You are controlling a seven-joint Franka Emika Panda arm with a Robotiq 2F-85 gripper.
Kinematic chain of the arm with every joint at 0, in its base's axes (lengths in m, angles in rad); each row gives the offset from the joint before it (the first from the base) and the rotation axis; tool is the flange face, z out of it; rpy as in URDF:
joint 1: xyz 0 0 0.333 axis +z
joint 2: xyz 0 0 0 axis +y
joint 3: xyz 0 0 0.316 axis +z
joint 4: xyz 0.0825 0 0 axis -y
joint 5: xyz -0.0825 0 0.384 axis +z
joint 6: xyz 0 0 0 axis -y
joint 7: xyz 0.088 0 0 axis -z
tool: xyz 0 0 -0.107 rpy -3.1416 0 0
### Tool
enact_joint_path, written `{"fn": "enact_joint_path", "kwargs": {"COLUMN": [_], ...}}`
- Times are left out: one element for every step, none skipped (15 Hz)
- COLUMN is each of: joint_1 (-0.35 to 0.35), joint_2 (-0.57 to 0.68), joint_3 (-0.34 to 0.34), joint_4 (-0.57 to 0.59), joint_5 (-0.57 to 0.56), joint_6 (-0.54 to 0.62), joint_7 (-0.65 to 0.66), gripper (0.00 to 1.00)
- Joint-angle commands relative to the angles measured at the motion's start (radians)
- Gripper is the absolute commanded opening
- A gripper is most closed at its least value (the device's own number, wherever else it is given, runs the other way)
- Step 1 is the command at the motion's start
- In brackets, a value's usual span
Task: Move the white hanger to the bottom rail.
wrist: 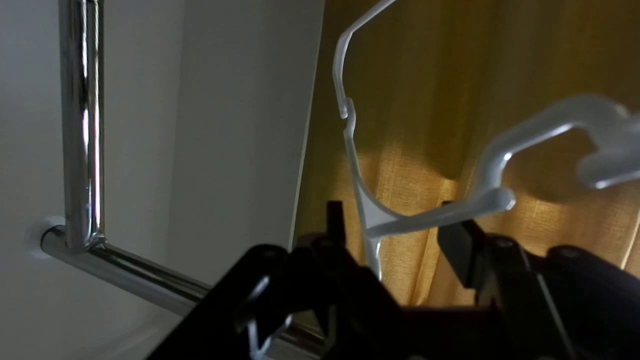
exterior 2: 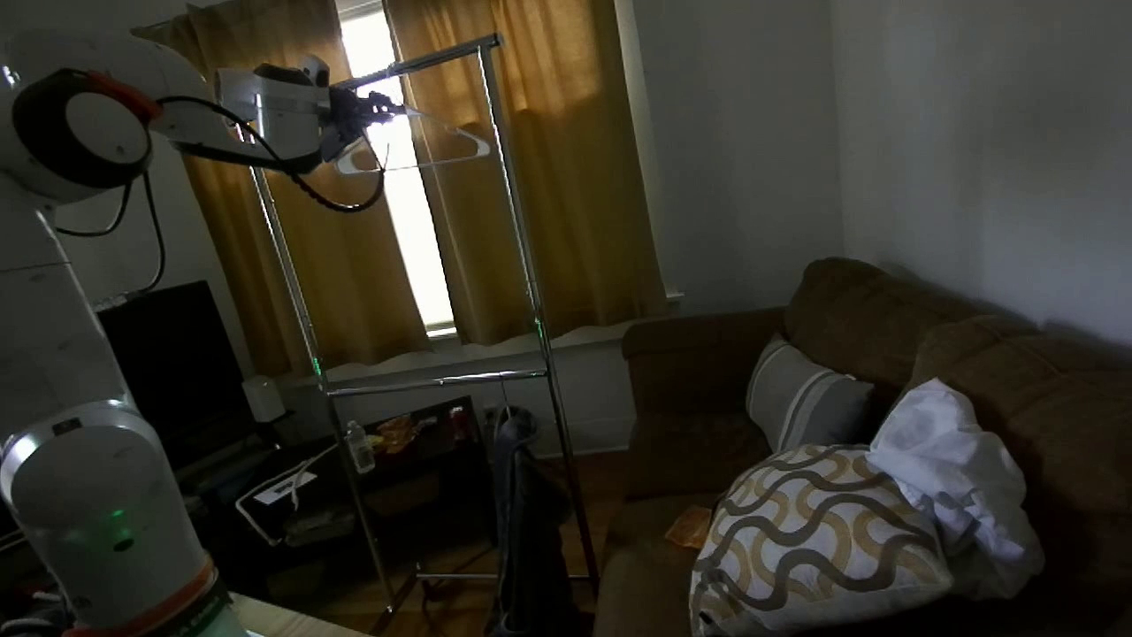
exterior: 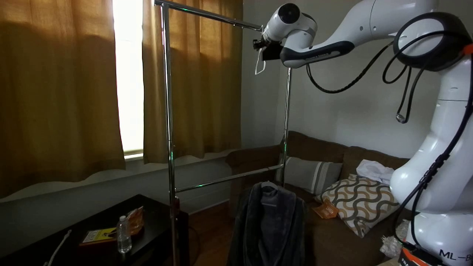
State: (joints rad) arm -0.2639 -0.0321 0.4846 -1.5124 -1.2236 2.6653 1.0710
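White hanger (wrist: 380,218) shows its neck in the gap of your gripper (wrist: 394,220) in the wrist view; the jaws stand wide apart, pinching nothing. In an exterior view its frame hangs just below the top bar (exterior: 207,14); whether the hook sits over that bar, you can't tell. In an exterior view the bottom rail (exterior 2: 442,381) lies well below. You look to be at the grasp: close on the neck, lift the hook clear, then carry it down to the rail.
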Motion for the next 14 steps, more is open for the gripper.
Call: {"fn": "enact_joint_path", "kwargs": {"joint_1": [0.006,0.006,0.005,0.005,0.005,0.004,0.004,0.004,0.003,0.002,0.002,0.003,0.003,0.003], "joint_2": [0.024,0.025,0.026,0.026,0.026,0.026,0.024,0.024,0.023,0.021,0.018,0.015,0.009,-0.004], "joint_3": [0.009,0.009,0.008,0.007,0.007,0.006,0.006,0.005,0.005,0.004,0.004,0.005,0.005,0.005], "joint_4": [0.03,0.033,0.034,0.035,0.036,0.036,0.035,0.035,0.034,0.035,0.037,0.037,0.036,0.029], "joint_5": [-0.04,-0.04,-0.04,-0.04,-0.039,-0.039,-0.039,-0.038,-0.039,-0.044,-0.05,-0.055,-0.061,-0.062], "joint_6": [-0.025,-0.023,-0.023,-0.023,-0.023,-0.023,-0.022,-0.023,-0.021,-0.018,-0.014,-0.014,-0.009,-0.013], "joint_7": [0.033,0.033,0.032,0.032,0.032,0.032,0.031,0.031,0.033,0.038,0.044,0.05,0.061,0.068], "gripper": [0.19,0.12,0.06,0.0,0.0,0.0,0.02,0.02,0.02,0.02,0.02,0.02,0.02,0.02]}}
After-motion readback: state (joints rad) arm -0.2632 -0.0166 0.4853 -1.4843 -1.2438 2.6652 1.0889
